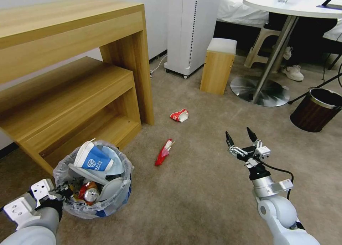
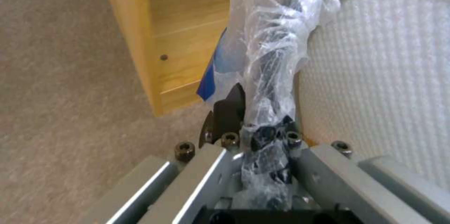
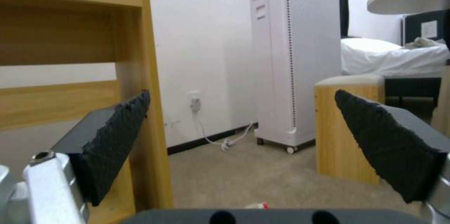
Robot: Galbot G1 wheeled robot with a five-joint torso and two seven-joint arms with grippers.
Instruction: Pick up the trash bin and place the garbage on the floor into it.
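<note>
The trash bin (image 1: 113, 199), lined with crinkled clear plastic, is held up off the beige floor (image 1: 199, 198) at lower left. It holds a blue-white paper cup (image 1: 93, 160), white slippers (image 1: 110, 188) and a red can. My left gripper (image 1: 61, 194) is shut on the bin's near rim; the left wrist view shows its fingers (image 2: 225, 115) clamping the bagged rim (image 2: 272, 51) beside a white slipper (image 2: 379, 76). Garbage on the carpet: a red wrapper (image 1: 163, 152) and a crushed red-white paper cup (image 1: 179, 115). My right gripper (image 1: 241, 138) (image 3: 242, 94) hovers open and empty, right of the wrapper.
A two-tier wooden desk (image 1: 71, 77) stands right behind the bin. Farther back are a white tower appliance (image 1: 192, 27), a wooden stool (image 1: 218, 65), a round table's metal base (image 1: 260, 91) and a dark brown bin with a metal rim (image 1: 315, 109). Open carpet lies between my arms.
</note>
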